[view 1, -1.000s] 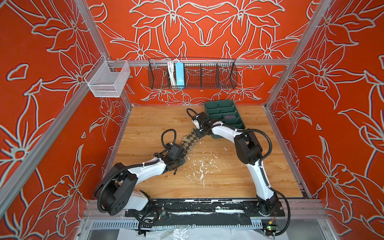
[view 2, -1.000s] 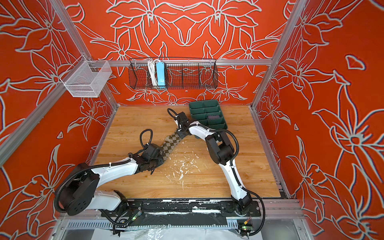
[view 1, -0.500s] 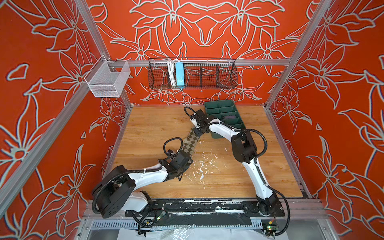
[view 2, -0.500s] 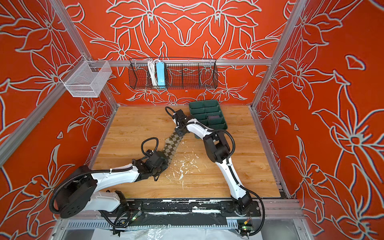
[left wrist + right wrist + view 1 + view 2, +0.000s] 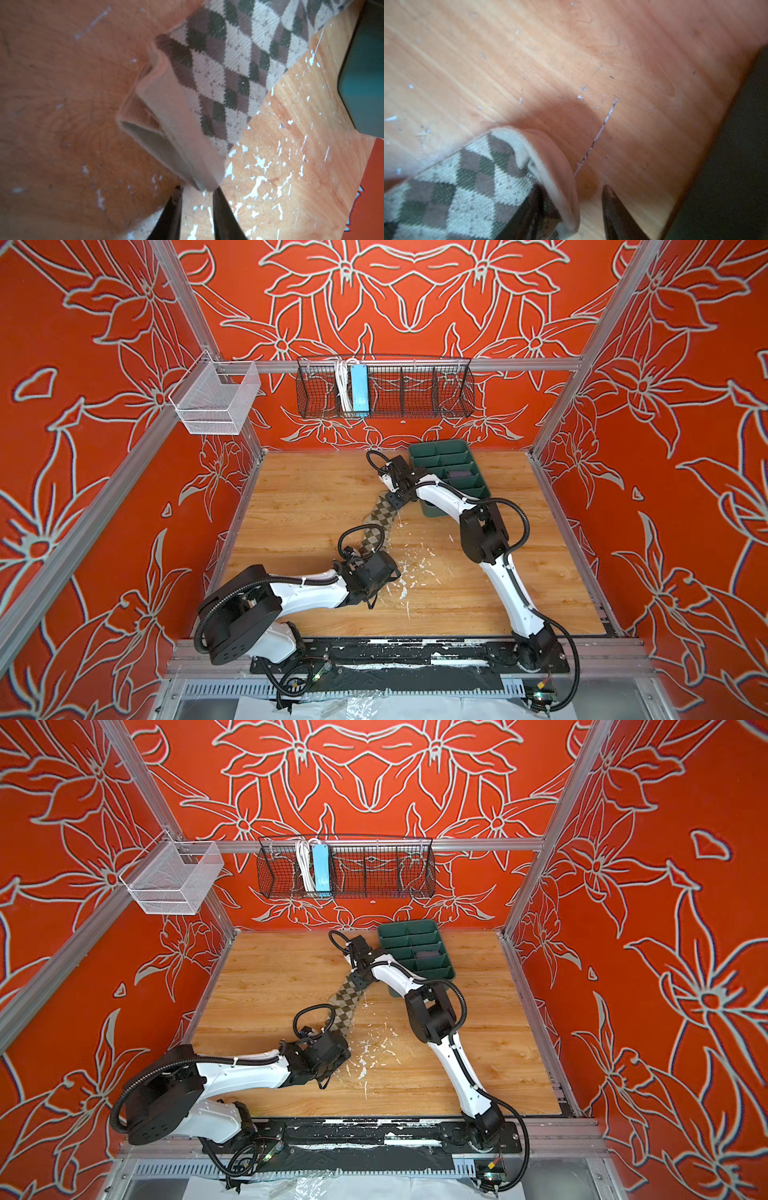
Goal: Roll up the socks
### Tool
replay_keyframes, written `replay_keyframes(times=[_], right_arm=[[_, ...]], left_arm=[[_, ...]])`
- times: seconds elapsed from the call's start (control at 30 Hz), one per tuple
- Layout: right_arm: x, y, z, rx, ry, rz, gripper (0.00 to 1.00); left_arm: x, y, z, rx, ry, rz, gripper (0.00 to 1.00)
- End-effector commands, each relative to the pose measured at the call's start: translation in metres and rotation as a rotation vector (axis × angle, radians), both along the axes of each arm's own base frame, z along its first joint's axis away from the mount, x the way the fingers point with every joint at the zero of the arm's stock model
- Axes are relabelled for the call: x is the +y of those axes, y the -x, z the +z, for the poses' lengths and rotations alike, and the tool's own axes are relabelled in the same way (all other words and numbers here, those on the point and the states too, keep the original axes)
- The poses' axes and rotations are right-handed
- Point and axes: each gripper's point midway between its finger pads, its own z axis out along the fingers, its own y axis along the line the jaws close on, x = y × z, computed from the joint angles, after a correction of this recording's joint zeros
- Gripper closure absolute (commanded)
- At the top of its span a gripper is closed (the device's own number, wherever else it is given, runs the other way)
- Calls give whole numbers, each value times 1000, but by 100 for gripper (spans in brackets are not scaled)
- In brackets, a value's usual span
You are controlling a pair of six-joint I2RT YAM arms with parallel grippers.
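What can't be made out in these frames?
- Left claw: whether it pinches the sock cuff. The frame edge cuts its fingers in the wrist view, and its wrist hides it in top views.
- Dark thing in tray: too small in both top views.

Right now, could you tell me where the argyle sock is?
In both top views the argyle sock stretches diagonally across the middle of the table, far end left of the green tray.

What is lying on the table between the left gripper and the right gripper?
The sock lies there, stretched over the table from the left gripper to the right gripper. Both top views show it.
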Motion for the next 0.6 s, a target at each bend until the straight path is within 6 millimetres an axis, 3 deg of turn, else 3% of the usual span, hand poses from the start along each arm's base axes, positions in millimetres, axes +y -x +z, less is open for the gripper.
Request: replay_keyframes(times=[0.0, 0.13, 0.2, 0.27, 0.37, 0.5, 0.57], right_arm=[[-9, 29, -28, 106, 68, 38, 40], [-2, 26, 18, 38, -1, 46, 32], [3, 25, 46, -1, -58, 56, 29], [9, 29, 76, -39, -119, 77, 27], [14, 37, 114, -81, -196, 104, 26], [18, 58, 148, -108, -279, 150, 26], [23, 77, 161, -121, -319, 201, 26]], left_arm=[[14, 20, -17, 95, -77, -25, 73], [14, 21, 8, 48, -72, -57, 69], [20, 24, 24, 9, -86, -77, 59], [31, 28, 42, -29, -117, -108, 37], [54, 36, 72, -97, -152, -150, 19], [80, 44, 119, -245, -196, -250, 13], [93, 48, 148, -329, -239, -305, 13]])
